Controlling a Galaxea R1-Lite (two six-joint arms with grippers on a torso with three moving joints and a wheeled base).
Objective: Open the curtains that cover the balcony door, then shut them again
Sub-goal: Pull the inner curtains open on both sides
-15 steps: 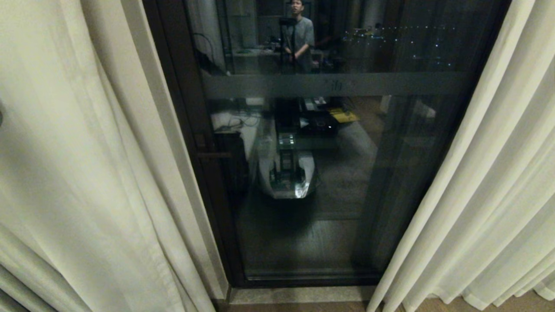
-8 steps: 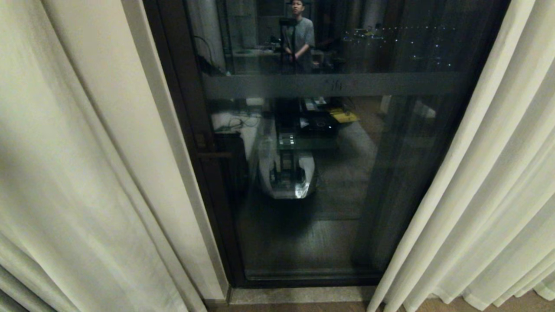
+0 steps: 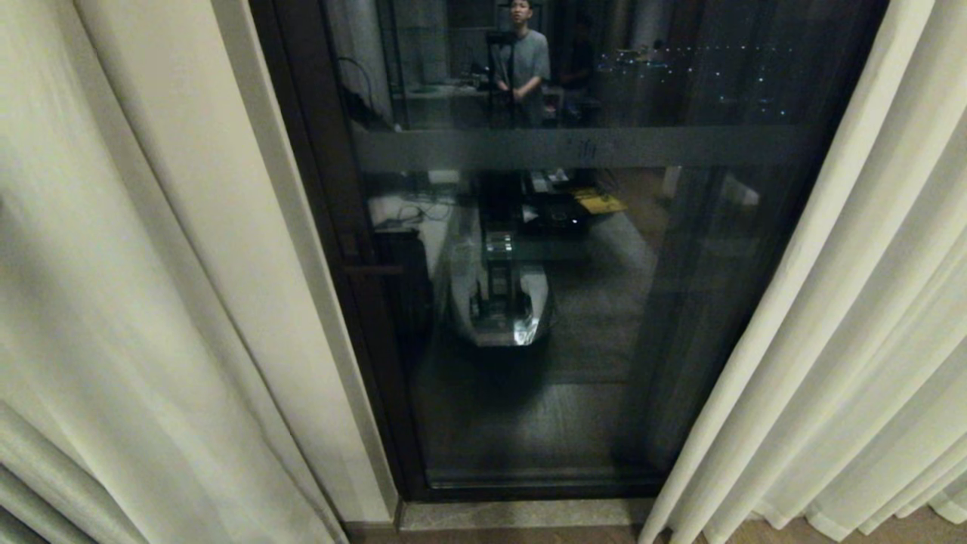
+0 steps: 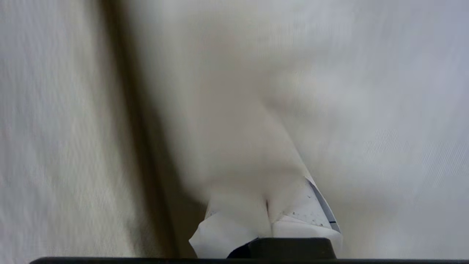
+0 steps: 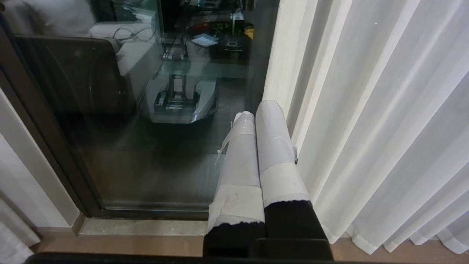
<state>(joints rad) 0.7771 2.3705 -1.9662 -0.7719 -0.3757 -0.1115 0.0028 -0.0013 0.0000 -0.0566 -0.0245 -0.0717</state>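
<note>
Our left gripper (image 4: 269, 211) was pinched tight on a fold of the curtains (image 4: 227, 121). In the left wrist view, cloth bunched out from between its taped fingers (image 4: 300, 216), and soft cream cloth filled everything around it. This gripper was out of sight in the head view, off to the left side.

Our right gripper (image 5: 256, 113) was squeezed shut with nothing in it. Its two taped fingers pressed together, and it hung near the edge of the right curtain (image 5: 366, 128), in front of the glass. We think this arm was just resting.

Going outward, the left curtain (image 3: 91, 302) was pulled off to the left. The cream wall strip (image 3: 227, 264) showed beside it. The balcony door (image 3: 574, 302) stood bare in the middle, with its dark frame (image 3: 317, 227) and a pale band (image 3: 589, 147) across the glass. The right curtain (image 3: 846, 340) hung at the right side, just over the door's right edge. In the glass we could see a person (image 3: 521, 64) standing far back in the room.

We think the opening step was done or nearly done, since the door was uncovered. Next, we would need to pull the left curtain across to the right, over the glass, keeping the pinch tight so the cloth did not slip out.
</note>
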